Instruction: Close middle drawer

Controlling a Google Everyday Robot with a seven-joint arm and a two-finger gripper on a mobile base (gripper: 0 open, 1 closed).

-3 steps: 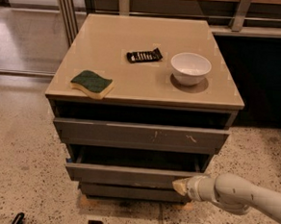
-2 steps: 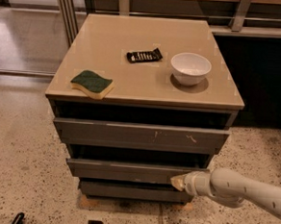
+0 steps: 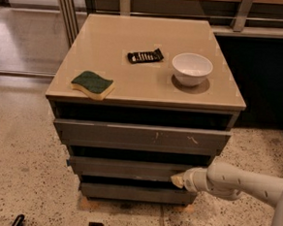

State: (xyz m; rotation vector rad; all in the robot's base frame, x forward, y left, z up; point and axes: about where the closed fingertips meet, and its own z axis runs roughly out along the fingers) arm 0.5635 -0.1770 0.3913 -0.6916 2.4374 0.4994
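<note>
The middle drawer point(image 3: 123, 168) is the plain grey front in the middle of the tan-topped cabinet point(image 3: 151, 38). It stands almost flush with the other fronts, with only a dark slit above it. My gripper point(image 3: 178, 180) is at the end of my white arm point(image 3: 238, 182), which reaches in from the right. Its tip is against the right end of the middle drawer's front. Above is the drawer front with pale scratch marks point(image 3: 145, 134), and below is the narrower bottom front point(image 3: 136, 193).
On the cabinet top lie a green and yellow sponge point(image 3: 92, 84), a black snack bar point(image 3: 145, 56) and a white bowl point(image 3: 192, 68). Speckled floor surrounds the cabinet. A dark panel stands to the right and metal rails behind.
The middle drawer has slid inward and its open interior no longer shows. My gripper has moved left toward the cabinet with the drawer front.
</note>
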